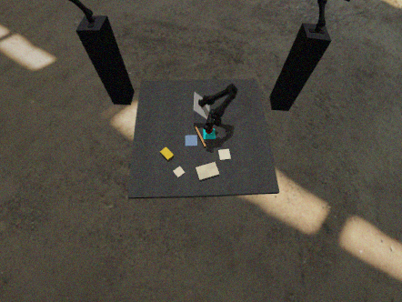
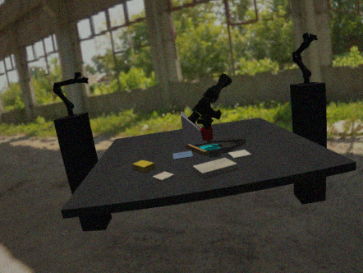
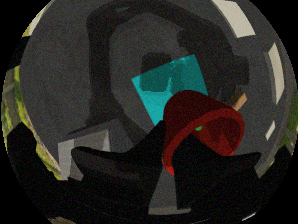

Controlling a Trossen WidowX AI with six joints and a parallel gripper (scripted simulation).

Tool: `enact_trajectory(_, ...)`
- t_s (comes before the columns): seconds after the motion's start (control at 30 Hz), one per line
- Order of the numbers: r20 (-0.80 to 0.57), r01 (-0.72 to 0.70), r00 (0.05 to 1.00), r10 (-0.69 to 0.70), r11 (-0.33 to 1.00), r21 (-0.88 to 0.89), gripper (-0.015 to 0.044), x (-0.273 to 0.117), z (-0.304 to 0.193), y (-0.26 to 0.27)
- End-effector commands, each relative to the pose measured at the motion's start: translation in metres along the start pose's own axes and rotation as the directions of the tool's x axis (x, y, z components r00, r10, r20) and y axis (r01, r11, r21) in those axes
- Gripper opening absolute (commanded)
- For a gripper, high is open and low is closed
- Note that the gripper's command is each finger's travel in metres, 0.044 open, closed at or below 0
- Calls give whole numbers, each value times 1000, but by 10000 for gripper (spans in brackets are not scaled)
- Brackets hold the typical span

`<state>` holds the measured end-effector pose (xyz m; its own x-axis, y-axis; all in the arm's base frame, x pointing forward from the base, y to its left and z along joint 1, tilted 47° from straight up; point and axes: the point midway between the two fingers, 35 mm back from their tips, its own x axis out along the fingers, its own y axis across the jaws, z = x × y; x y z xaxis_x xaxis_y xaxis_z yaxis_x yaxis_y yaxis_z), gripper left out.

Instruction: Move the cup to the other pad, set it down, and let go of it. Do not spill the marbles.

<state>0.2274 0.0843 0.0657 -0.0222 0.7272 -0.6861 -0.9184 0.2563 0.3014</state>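
One cup (image 3: 200,125) in hand (image 3: 166,169), marbles mostly hidden

The cup (image 3: 200,129) is dark red with a small green speck inside. The pad (image 3: 169,86) is plain teal. The gripper (image 3: 160,163) is black. The desk (image 2: 267,160) is dark grey. One block (image 2: 144,165) is yellow, a card (image 2: 182,155) pale blue, a stick (image 1: 200,136) orange-brown.
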Motion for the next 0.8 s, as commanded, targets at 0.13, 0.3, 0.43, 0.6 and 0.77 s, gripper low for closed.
enact_trajectory(0.13,3,-6,1000,5,1000,6,0,3,2,7)
enact_trajectory(0.3,3,-5,1000,5,1000,6,0,9,2,7)
enact_trajectory(0.43,2,-5,1000,5,1000,6,0,13,3,7)
enact_trajectory(0.6,2,-5,1000,5,1000,6,0,19,3,7)
enact_trajectory(0.77,2,-5,1000,5,1000,6,0,25,3,7)
